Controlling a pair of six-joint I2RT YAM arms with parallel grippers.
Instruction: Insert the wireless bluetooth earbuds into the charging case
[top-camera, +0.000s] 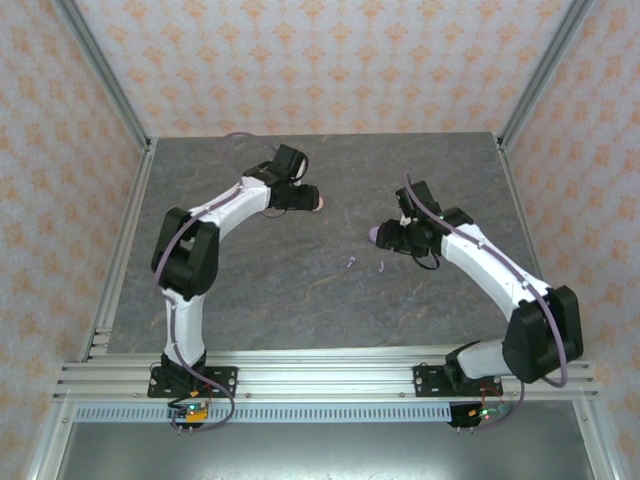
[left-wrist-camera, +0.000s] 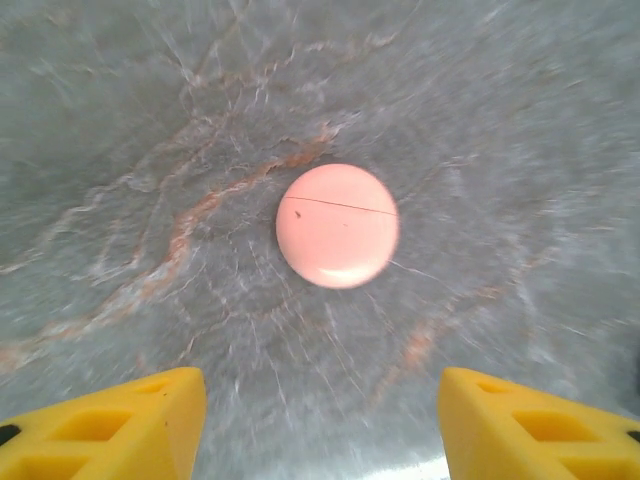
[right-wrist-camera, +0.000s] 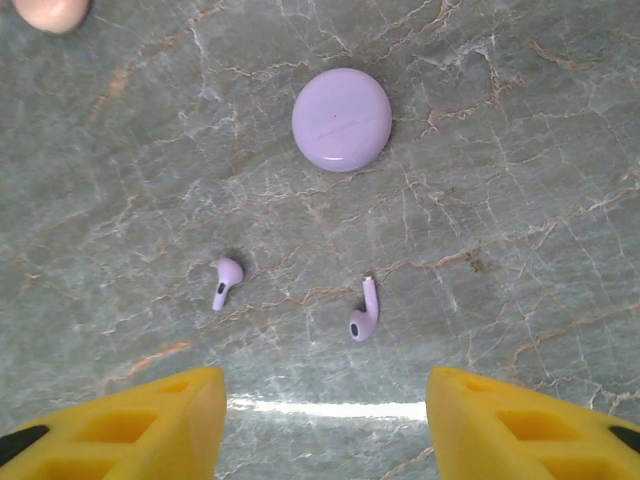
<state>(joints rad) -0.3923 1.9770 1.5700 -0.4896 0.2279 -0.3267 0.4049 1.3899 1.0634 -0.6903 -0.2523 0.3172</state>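
Both grippers open and empty; earbuds loose on the table (right-wrist-camera: 520, 200).
From above, each arm hides most of its case. The left gripper (left-wrist-camera: 322, 425) hangs over the blurred pink case (left-wrist-camera: 337, 226), jaws apart; a thin dark line crosses the case. The right gripper (right-wrist-camera: 325, 415), jaws apart, overlooks a lilac earbud (right-wrist-camera: 226, 281) and a second lilac earbud (right-wrist-camera: 364, 312), lying apart between its fingers and the lilac case (right-wrist-camera: 341, 119).

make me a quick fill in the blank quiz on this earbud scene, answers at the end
1. The lilac earbuds lying loose number ___.
2. The round case ahead of the left tool is coloured ___.
3. The right tool grips ___.
4. The lilac case has its lid ___.
Missing words: two; pink; nothing; closed
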